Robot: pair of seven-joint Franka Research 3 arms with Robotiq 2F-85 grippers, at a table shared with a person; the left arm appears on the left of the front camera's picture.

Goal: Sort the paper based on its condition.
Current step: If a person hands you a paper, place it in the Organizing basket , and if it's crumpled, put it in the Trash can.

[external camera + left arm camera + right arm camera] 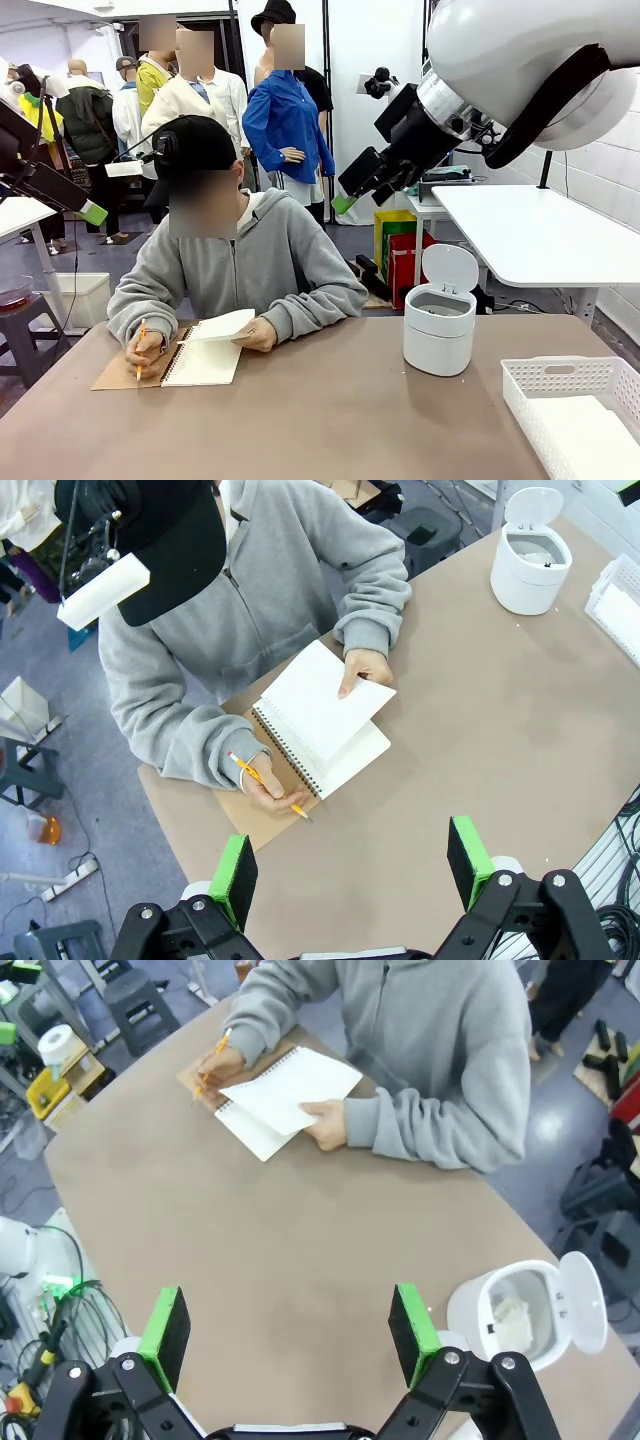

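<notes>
Across the table, the person's hand holds a smooth white sheet of paper (222, 325) (325, 700) (290, 1088) raised over an open spiral notebook (203, 363) (350, 765) (250, 1130). I cannot tell whether the sheet is still bound. The other hand holds a pencil (268, 788). A wrinkly white wad (512, 1320) lies inside the small white bin (438, 345) (528, 575) (480, 1310). My left gripper (350, 865) and right gripper (290, 1330) both hang open and empty, high above the table.
The bin's lid (449, 266) stands open. A white slotted basket (560, 378) sits at the table's near right with something flat and white in it. A brown board (115, 375) lies under the notebook. The tan tabletop (330, 420) is bare in the middle.
</notes>
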